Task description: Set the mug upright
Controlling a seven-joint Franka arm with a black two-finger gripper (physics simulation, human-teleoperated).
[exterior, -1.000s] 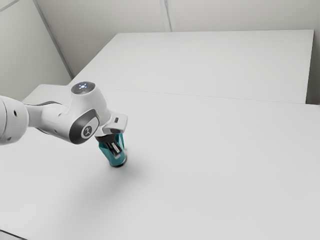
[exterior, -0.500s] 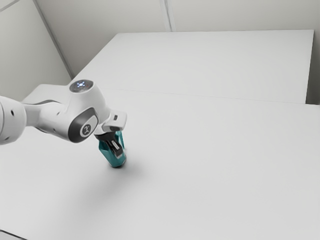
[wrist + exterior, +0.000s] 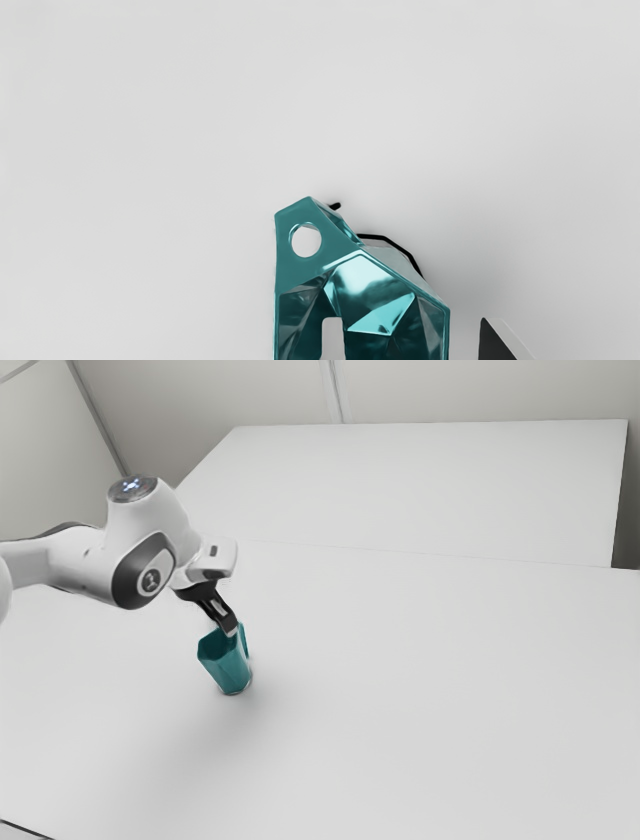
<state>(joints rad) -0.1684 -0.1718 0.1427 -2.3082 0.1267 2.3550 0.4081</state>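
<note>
Fingers (image 3: 229,624) stand well apart at the teal mug's (image 3: 229,671) rim, gripping nothing.

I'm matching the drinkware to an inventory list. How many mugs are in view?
1. The teal mug is on the table, right by the tip of the tool. Another could be hidden behind the arm.

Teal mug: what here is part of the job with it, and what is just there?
In the job:
- mug
- arm
- pincer, open

Just there:
- back wall
- dark-edged thing, exterior view's lower left corner, unclear what
</note>
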